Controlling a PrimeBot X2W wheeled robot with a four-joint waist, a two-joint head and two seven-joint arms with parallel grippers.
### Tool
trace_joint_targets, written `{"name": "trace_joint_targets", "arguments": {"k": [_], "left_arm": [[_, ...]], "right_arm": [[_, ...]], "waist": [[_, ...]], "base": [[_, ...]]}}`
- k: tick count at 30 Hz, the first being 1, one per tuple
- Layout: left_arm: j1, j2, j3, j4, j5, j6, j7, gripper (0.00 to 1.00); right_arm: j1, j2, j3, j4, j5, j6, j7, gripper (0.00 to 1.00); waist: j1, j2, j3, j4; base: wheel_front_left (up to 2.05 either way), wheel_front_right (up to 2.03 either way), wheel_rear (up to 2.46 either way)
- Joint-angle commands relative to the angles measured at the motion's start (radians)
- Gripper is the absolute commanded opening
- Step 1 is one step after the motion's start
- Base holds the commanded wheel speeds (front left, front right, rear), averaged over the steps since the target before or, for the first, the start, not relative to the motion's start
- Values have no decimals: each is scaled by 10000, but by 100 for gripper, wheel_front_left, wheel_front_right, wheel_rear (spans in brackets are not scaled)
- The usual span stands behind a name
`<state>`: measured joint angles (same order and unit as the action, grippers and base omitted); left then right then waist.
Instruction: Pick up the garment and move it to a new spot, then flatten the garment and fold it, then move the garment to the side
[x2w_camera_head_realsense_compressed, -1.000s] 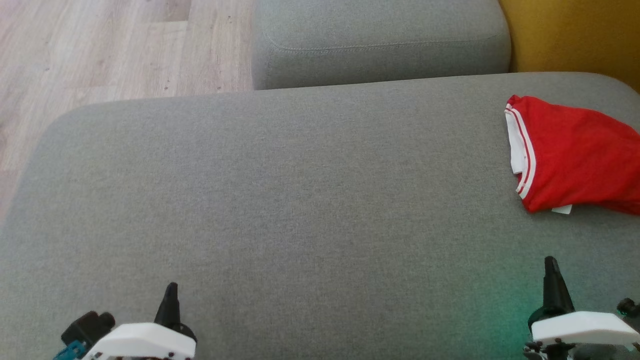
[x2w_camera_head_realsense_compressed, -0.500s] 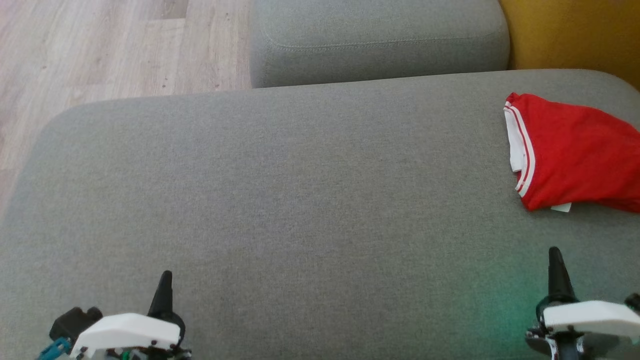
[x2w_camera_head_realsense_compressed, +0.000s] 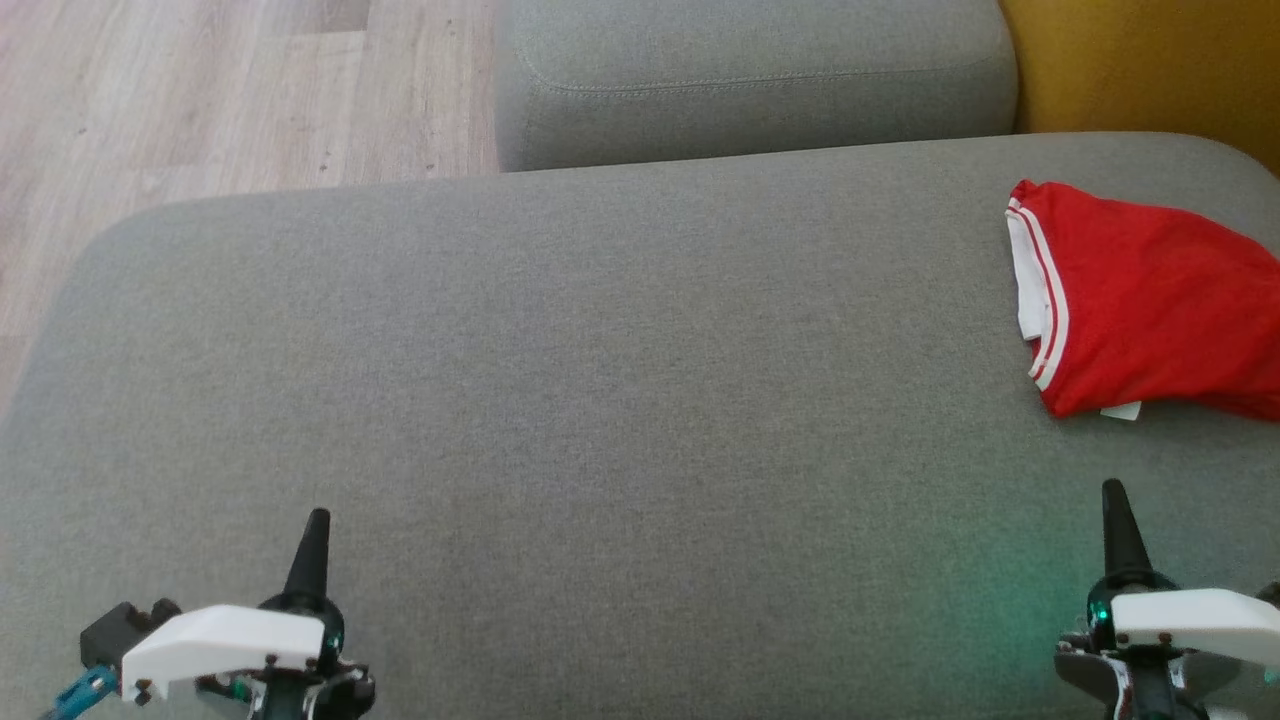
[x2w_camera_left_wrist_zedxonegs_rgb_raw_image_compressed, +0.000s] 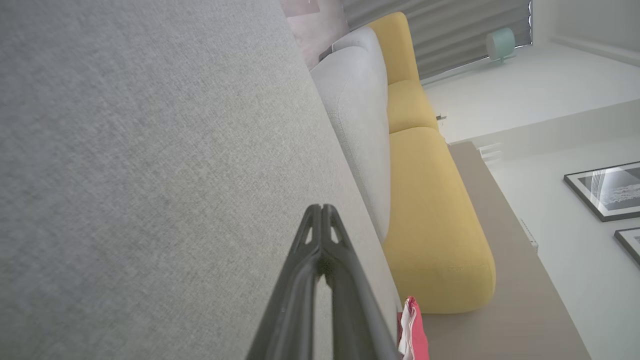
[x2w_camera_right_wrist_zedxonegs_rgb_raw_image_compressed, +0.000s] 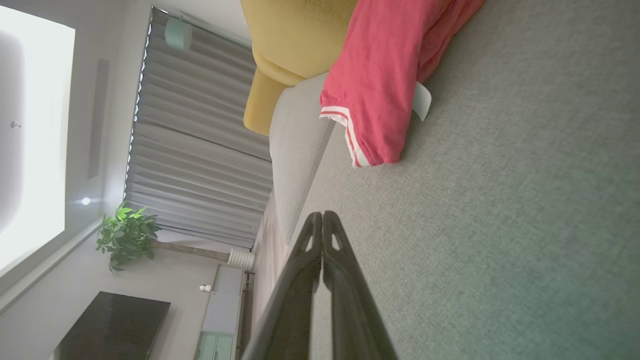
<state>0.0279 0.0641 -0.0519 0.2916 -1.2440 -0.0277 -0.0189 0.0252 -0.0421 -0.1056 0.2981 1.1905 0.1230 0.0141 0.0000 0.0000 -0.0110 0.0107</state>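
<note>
Biggest thing here is the grey sofa cushion (x2w_camera_head_realsense_compressed: 620, 400), it takes up most of the head view from the middle down to 6 o'clock. Pale wood floor (x2w_camera_head_realsense_compressed: 200, 90) sits up at 10 to 11 o'clock, past the cushion's rounded far-left corner. A second, smaller grey cushion (x2w_camera_head_realsense_compressed: 750, 80) butts up against the big one at 12 o'clock, and there's a slice of yellow cushion (x2w_camera_head_realsense_compressed: 1150, 70) at 1 o'clock right next to it. The red garment (x2w_camera_head_realsense_compressed: 1150, 310) is lying on the big grey cushion over at 3 o'clock, bunched into a rough folded heap. Its white-striped hem faces the middle of the cushion and its right part runs off the frame edge. A little white tag (x2w_camera_head_realsense_compressed: 1122, 411) pokes out from under its near edge. Nothing is touching it. The right gripper (x2w_camera_head_realsense_compressed: 1112, 495) is at 5 o'clock, hovering over bare grey fabric near the garment but clearly apart from it, fingers pressed together into one dark point with nothing between them. The left gripper (x2w_camera_head_realsense_compressed: 312, 530) is at 7 o'clock, well apart from the garment, fingers also pressed together and empty. The right wrist view shows the garment up at 1 o'clock beyond the closed fingertips.
</note>
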Motion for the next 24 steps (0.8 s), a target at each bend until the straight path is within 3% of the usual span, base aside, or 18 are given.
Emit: {"name": "trace_joint_targets", "arguments": {"k": [1,24], "left_arm": [[-599,160,356,-371,-360,-116,106,0],[-1115,142,1009,-449,-2910,-763,751,0]], "right_arm": [[-645,-64,109,-415,394,60,101,0],[-1131,-76,-27,-499,3075,72,732,0]], "waist": [[0,0,8,-6],[0,0,103,-77]], "base": [[0,0,0],[0,0,0]]}}
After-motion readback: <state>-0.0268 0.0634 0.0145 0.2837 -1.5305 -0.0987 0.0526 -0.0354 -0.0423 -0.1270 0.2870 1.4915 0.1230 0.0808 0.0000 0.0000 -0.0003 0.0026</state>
